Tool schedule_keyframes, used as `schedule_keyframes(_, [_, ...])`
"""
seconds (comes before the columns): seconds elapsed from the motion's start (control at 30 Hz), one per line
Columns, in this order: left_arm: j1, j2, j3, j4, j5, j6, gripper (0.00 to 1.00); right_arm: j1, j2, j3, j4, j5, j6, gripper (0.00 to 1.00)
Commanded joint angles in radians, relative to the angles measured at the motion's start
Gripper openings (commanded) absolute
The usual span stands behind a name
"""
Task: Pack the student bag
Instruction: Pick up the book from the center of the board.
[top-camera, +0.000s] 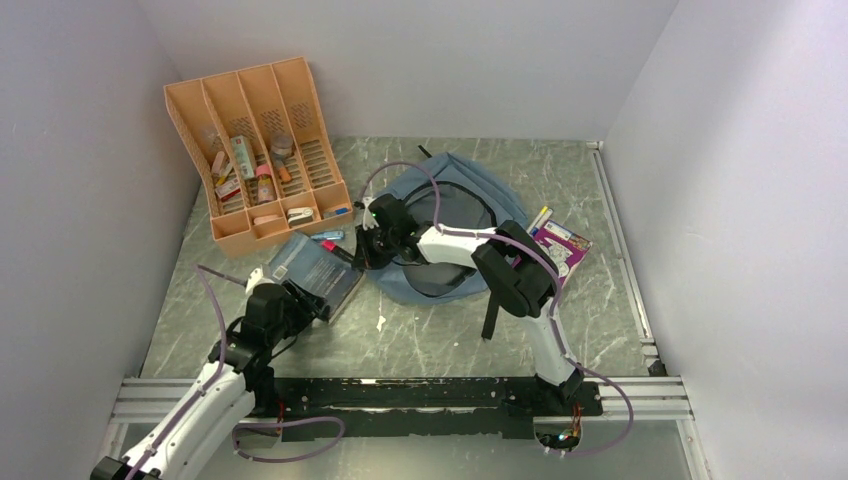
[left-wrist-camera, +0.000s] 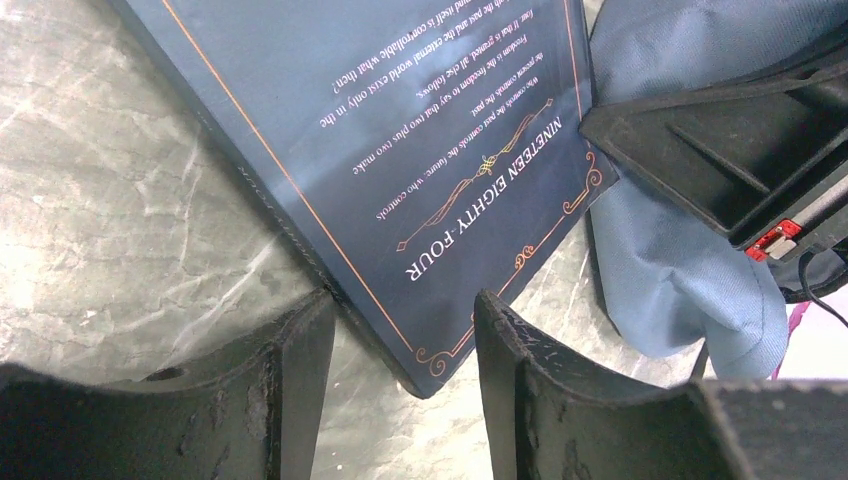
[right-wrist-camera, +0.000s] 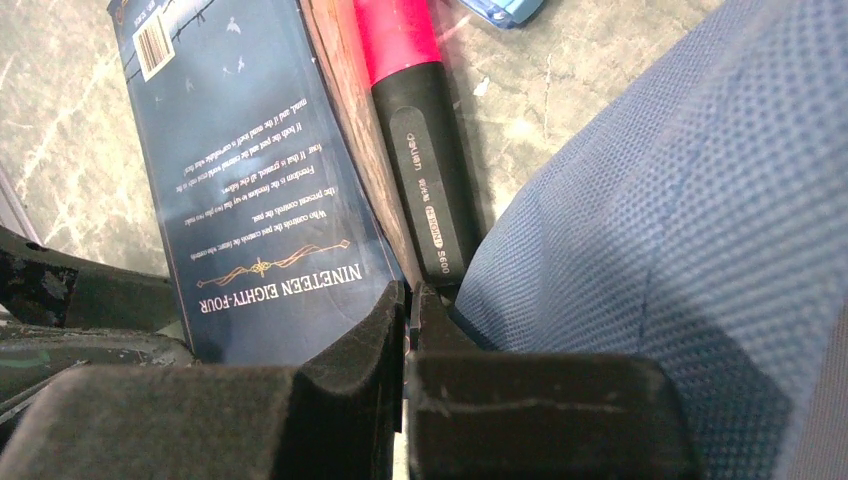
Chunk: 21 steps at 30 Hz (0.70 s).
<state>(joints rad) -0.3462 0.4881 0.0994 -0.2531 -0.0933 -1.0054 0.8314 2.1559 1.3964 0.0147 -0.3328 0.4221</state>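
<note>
The student bag (top-camera: 455, 225), grey-blue and rounded, lies open in the middle of the table. A dark blue book titled Nineteen Eighty-Four (top-camera: 315, 268) lies flat just left of it. My left gripper (left-wrist-camera: 400, 335) is low at the book's near corner (left-wrist-camera: 440, 365), which sits between the open fingers (left-wrist-camera: 300, 380) with gaps on both sides. My right gripper (right-wrist-camera: 408, 298) is shut, its tips down between the book (right-wrist-camera: 250, 180) and the bag's left edge (right-wrist-camera: 680, 200). No fabric shows between its pads. In the top view it sits at the bag's left rim (top-camera: 362, 252).
A pink and black highlighter (right-wrist-camera: 420, 130) lies along the book's far edge, against the bag. An orange slotted organizer (top-camera: 255, 150) with small items stands at the back left. A colourful packet (top-camera: 560, 245) lies right of the bag. White walls close three sides.
</note>
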Motion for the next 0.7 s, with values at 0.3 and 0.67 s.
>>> schedule_keyframes(0.3, [-0.005, -0.008, 0.107, -0.159, -0.075, -0.053, 0.59, 0.057, 0.083, -0.042, -0.177, -0.058, -0.068, 0.33])
schedule_keyframes(0.67, [-0.005, 0.065, 0.141, -0.325, -0.181, -0.119, 0.65, 0.080, 0.126, 0.038, -0.295, -0.025, -0.104, 0.44])
